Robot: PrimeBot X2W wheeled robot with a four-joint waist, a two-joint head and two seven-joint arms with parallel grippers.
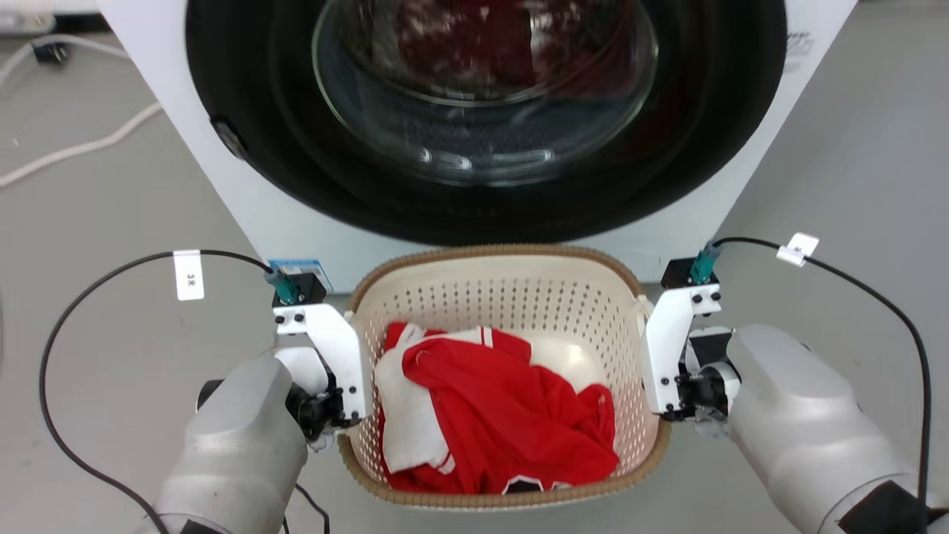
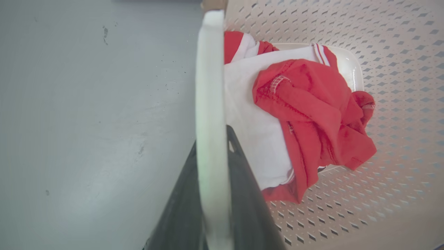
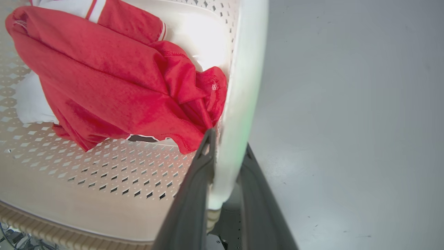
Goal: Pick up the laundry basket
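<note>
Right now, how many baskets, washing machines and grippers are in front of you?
laundry basket: 1
washing machine: 1
grippers: 2, the left gripper and the right gripper, each astride a basket handle
Total: 4

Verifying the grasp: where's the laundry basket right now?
Head view, bottom centre: the laundry basket sits just in front of the washing machine, between both arms, with the left claw and right claw each closed on one of its white side handles.
</note>
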